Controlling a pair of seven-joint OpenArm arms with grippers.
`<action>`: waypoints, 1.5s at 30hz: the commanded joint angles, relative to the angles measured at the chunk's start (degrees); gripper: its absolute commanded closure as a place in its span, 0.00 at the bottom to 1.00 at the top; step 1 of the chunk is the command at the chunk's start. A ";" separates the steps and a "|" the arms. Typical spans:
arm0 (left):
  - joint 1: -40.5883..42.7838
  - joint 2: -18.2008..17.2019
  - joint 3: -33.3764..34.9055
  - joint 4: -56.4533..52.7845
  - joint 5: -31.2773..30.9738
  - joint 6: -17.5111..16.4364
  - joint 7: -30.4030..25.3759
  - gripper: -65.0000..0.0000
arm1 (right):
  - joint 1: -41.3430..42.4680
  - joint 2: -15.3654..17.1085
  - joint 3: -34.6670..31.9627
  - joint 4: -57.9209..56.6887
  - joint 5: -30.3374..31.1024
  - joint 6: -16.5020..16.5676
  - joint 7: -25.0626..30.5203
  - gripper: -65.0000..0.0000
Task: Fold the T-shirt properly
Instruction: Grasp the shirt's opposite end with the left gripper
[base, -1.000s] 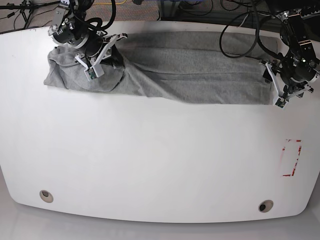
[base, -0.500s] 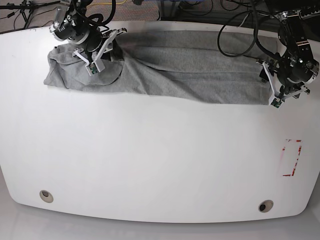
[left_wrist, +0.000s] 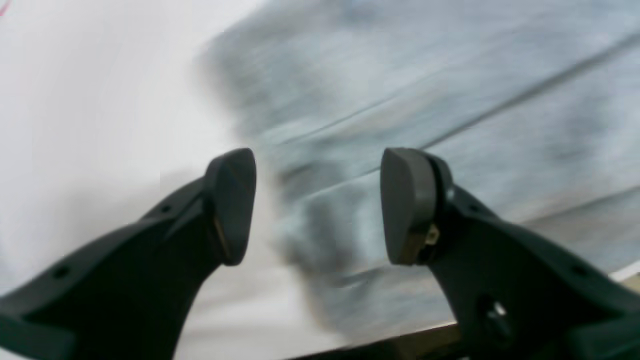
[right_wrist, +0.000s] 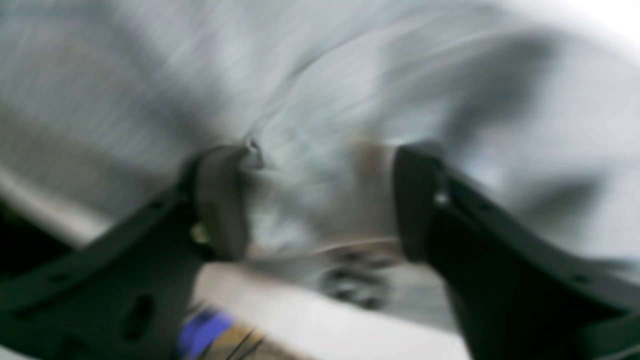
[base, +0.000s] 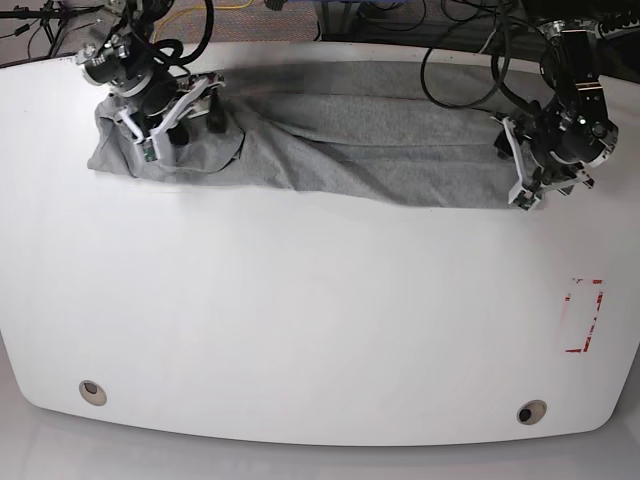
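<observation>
Both arms have shifted sideways along the table (base: 320, 330), right gripper (base: 170, 118) now released, left gripper (base: 528, 170) spread and empty, over the T-shirt (base: 380, 150) folded lengthwise along the far edge; next, regrasp its ends.

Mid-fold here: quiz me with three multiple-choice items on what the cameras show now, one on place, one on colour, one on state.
1. Where does the T-shirt lie on the table?
A. along the far edge
B. across the middle
C. by the near edge

2. What colour is the outline marked near the table's right edge?
A. blue
B. red
C. green

3. How do the left gripper's jaws stand?
A. shut on cloth
B. shut on nothing
C. apart, nothing between them

Answers:
1 A: in the base view the shirt stretches along the far side between both arms.
2 B: the marking is red.
3 C: the left wrist view shows a clear gap above the shirt's end.
</observation>
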 joint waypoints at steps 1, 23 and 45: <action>0.99 0.91 -0.24 0.81 0.16 -0.06 -0.22 0.47 | 0.61 1.31 2.82 1.24 1.07 0.06 0.91 0.48; 8.37 2.67 -0.24 -5.61 3.94 -0.06 -8.04 0.75 | 4.12 10.27 1.24 -21.53 0.63 0.06 13.57 0.91; -7.01 0.47 1.70 -21.17 5.17 -0.06 -11.56 0.75 | 12.74 12.47 -0.87 -34.45 -11.32 0.06 22.97 0.92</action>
